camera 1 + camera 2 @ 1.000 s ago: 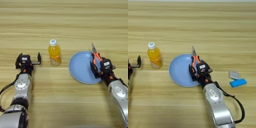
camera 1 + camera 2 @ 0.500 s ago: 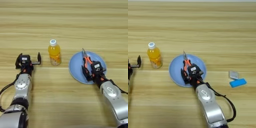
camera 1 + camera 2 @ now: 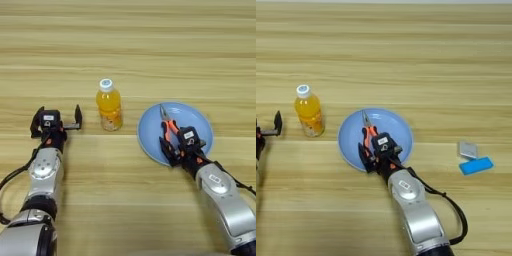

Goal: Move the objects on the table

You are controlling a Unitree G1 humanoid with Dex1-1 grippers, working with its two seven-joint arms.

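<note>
On the wooden table (image 3: 130, 45), the right gripper (image 3: 178, 146) clamps orange-handled pliers (image 3: 168, 128) over the near side of a blue plate (image 3: 195, 120). Toward the table's right edge lies a blue block (image 3: 476, 165), with a small grey piece (image 3: 467, 149) just behind it. The left gripper (image 3: 56, 123) hangs spread wide near the left edge. Farther in stands an orange juice bottle (image 3: 109, 105).

A small clear plastic bottle of orange juice with a white cap (image 3: 110, 106) stands upright on the wood, just left of a round, flat, light-blue plate (image 3: 397, 125) and apart from it. Well to the right of the plate lies a small, flat, grey metallic square piece (image 3: 467, 149).
</note>
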